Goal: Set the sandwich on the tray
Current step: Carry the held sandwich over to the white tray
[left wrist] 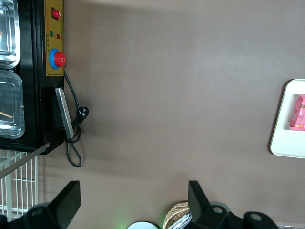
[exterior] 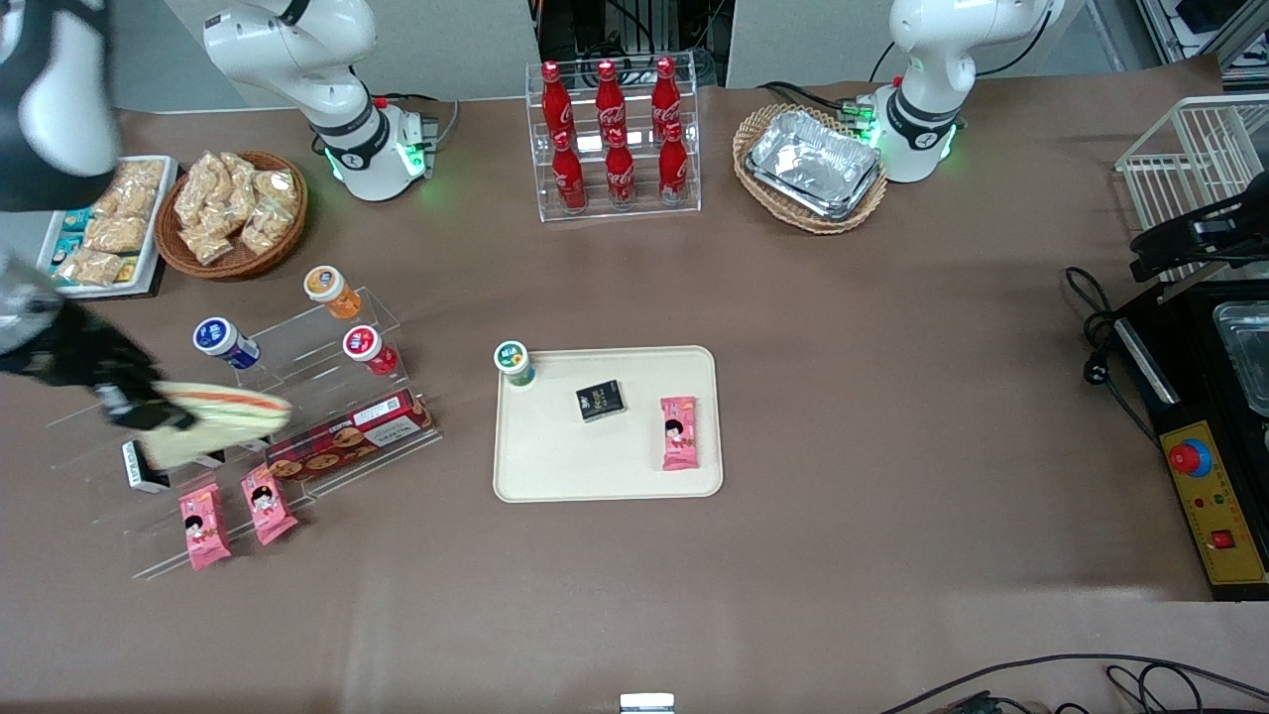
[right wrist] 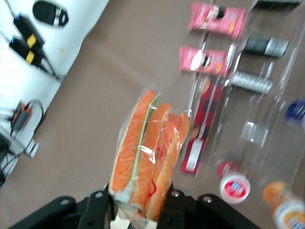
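My pincer (exterior: 134,412) is closed on the clear-wrapped long, narrow sandwich of pale bread with orange and green filling (exterior: 223,416), and it hangs above the clear acrylic display steps (exterior: 297,397) at the working arm's end of the brown counter (exterior: 892,397). In the wrist view the sandwich (right wrist: 147,155) stands out from between my fingers (right wrist: 97,210), which pinch its one end. I judge it light and soft: the bread will crush if I press more, and the film looks slippery, so the sandwich may droop or slide. A hold nearer its thick middle would be safer, I think. The large flat cream-beige rectangular tray (exterior: 555,466) lies well apart, toward the middle of the counter. It already carries a small green-capped jar (exterior: 514,362), a small black box (exterior: 601,400) and a pink snack packet (exterior: 679,432); bare space remains nearer the front camera.
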You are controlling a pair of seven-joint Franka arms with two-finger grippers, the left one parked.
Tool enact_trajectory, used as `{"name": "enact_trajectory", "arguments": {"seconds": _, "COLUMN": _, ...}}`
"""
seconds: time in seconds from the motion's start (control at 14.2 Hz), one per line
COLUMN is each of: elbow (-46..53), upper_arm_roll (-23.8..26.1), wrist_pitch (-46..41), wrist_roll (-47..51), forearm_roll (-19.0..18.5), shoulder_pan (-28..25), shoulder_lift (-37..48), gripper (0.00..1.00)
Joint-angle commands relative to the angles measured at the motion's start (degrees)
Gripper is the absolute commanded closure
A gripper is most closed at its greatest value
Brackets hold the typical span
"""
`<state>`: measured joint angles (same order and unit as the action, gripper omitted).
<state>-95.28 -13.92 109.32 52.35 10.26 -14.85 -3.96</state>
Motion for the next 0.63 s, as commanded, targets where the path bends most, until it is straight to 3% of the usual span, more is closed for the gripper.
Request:
{"name": "enact_trajectory", "arguments": {"seconds": 0.0, "elbow": 1.77, "upper_arm_roll": -0.76, "wrist_pitch": -0.87, "wrist_roll": 11.34, "forearm_roll": -0.5, "shoulder_pan": -9.9, "shoulder_lift": -1.66, "gripper": 0.62}}
{"name": "enact_trajectory", "arguments": {"seconds": 0.28, "elbow": 4.04, "upper_arm_roll": -0.76, "wrist_pitch": -0.34, "wrist_roll": 26.38, "forearm_roll": -4.1, "shoulder_pan": -20.72, "shoulder_lift": -7.27, "gripper": 0.62}}
{"name": "enact_trajectory", "arguments": {"seconds": 0.56, "elbow": 6.78, "upper_arm_roll": -0.85, "wrist_pitch": 3.86, "wrist_roll": 29.48, "forearm_roll": -4.37, "shoulder_pan": -26.35, "shoulder_lift": -16.68, "gripper": 0.62}}
